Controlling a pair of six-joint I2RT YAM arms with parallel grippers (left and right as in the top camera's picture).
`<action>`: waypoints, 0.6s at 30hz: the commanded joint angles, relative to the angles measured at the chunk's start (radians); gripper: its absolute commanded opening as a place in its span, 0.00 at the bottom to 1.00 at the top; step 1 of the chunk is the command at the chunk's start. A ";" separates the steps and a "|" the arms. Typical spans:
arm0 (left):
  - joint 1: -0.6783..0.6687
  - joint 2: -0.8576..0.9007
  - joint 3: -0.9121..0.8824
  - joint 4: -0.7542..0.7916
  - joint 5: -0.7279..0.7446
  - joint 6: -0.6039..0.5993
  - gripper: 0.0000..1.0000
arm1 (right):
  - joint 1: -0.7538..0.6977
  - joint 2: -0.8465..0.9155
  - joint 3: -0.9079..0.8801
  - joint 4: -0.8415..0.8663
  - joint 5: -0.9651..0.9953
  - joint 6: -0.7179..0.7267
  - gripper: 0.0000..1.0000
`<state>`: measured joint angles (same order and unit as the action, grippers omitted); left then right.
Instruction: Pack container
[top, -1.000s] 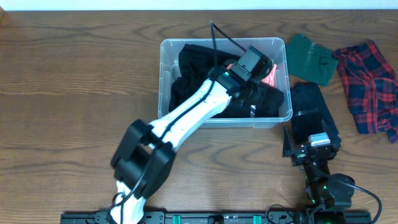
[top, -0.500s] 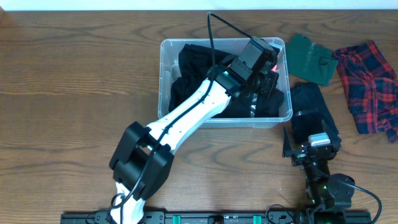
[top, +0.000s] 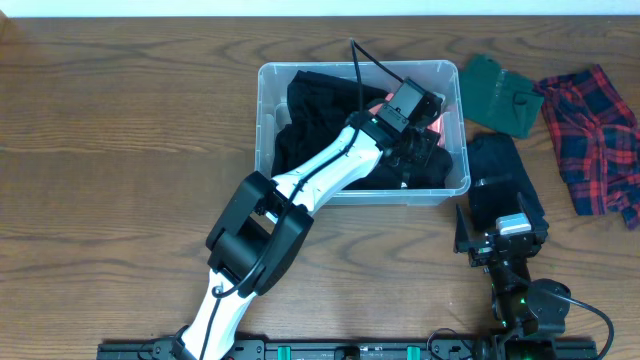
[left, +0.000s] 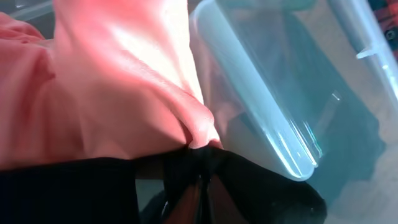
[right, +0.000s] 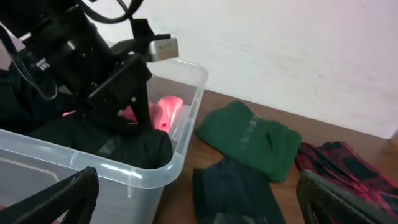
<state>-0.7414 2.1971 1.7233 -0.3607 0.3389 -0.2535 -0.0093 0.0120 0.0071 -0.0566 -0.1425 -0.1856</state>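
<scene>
The clear container (top: 262, 120) sits mid-table and holds black garments (top: 320, 105) and a pink garment (top: 436, 124) at its right end. My left gripper (top: 416, 150) reaches into the container's right side. In the left wrist view its jaws (left: 203, 198) are shut, with the tips buried where the pink garment (left: 112, 81) meets a black garment (left: 68, 190), next to the container wall (left: 261, 106). I cannot tell if cloth is pinched. My right gripper (top: 505, 236) is open and empty, low at the front right, with its fingers (right: 205, 208) spread wide above a dark navy garment (right: 239, 186).
Right of the container (right: 180, 155) lie a folded dark navy garment (top: 505, 180), a green garment (top: 498, 95) and a red plaid shirt (top: 595, 135). The green garment (right: 249, 137) and the plaid shirt (right: 348, 165) also show in the right wrist view.
My left gripper came down into the clothes. The elbow moved right. The right arm has not moved.
</scene>
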 joint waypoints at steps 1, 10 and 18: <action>0.028 -0.071 0.024 -0.014 -0.007 0.018 0.06 | -0.012 -0.005 -0.002 -0.004 -0.004 -0.006 0.99; 0.132 -0.323 0.027 -0.094 -0.216 0.065 0.12 | -0.012 -0.005 -0.002 -0.004 -0.004 -0.006 0.99; 0.477 -0.460 0.027 -0.262 -0.465 0.074 0.71 | -0.012 -0.005 -0.002 -0.004 -0.004 -0.006 0.99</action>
<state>-0.3767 1.7496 1.7466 -0.5915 0.0017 -0.1905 -0.0093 0.0120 0.0071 -0.0566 -0.1429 -0.1856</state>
